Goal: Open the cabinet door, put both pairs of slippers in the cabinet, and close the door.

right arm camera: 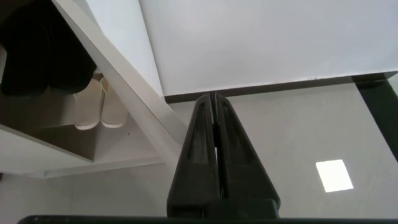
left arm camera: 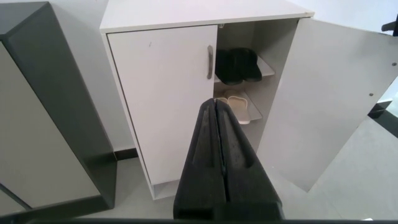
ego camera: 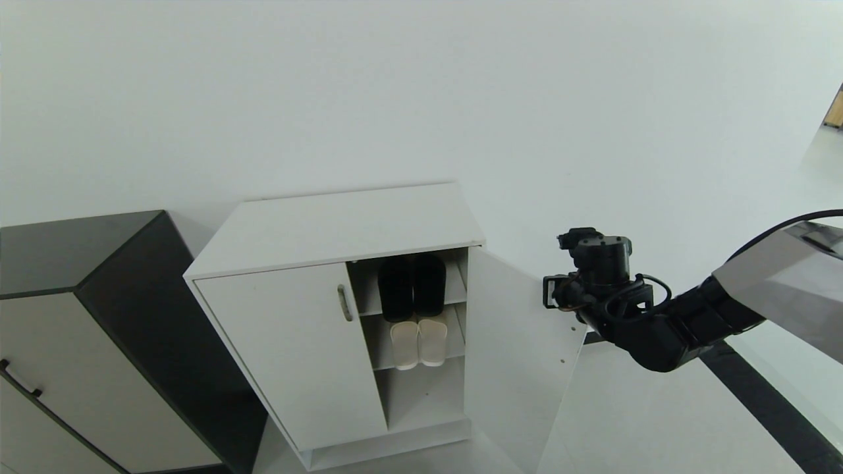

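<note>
The white cabinet stands against the wall with its left door closed and its right door swung wide open. A black pair of slippers sits on the top shelf, and a white pair on the shelf below. My right gripper hangs by the open door's free edge, on its outer side, shut and holding nothing. In the right wrist view that gripper is beside the door. My left gripper is shut and holds nothing, facing the cabinet front some way off.
A dark cabinet with pale doors stands close to the left of the white one. A dark stripe crosses the pale floor at the right. Open floor lies in front of the cabinet and beyond the open door.
</note>
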### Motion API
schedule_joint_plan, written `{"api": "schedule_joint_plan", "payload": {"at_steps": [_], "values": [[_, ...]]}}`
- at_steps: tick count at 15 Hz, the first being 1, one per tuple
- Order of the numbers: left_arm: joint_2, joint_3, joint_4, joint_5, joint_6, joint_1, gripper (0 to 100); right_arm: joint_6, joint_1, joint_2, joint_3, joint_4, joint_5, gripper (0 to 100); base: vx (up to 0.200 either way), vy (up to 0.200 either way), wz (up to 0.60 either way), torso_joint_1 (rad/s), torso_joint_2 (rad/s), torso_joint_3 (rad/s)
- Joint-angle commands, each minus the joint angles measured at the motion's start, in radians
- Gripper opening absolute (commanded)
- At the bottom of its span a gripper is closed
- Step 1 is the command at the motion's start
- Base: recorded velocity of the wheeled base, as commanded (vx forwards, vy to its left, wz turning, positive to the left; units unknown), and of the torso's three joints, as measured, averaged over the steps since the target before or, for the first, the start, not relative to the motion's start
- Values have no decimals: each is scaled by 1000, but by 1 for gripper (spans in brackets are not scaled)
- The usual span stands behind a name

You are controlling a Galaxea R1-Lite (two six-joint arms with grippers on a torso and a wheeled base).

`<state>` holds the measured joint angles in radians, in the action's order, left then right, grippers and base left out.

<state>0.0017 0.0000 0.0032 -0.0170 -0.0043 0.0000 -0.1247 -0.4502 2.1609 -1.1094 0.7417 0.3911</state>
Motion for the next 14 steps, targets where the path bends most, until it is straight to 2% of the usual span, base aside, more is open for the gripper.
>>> {"api": "schedule_joint_plan", "payload": {"at_steps": [1,5,10,14], "values": [[0,0,0,0,0,0,0,0,-2,-3,13,-1,0,0,0,0,0,0,0,0],[0,0,0,0,0,0,0,0,-44,-27,59,2,6,0,0,0,0,0,0,0],[0,0,0,0,0,0,0,-4,-185,-128,161,5,8,0,0,0,0,0,0,0],[0,0,0,0,0,0,0,-3,-237,-208,201,2,6,0,0,0,0,0,0,0]]}}
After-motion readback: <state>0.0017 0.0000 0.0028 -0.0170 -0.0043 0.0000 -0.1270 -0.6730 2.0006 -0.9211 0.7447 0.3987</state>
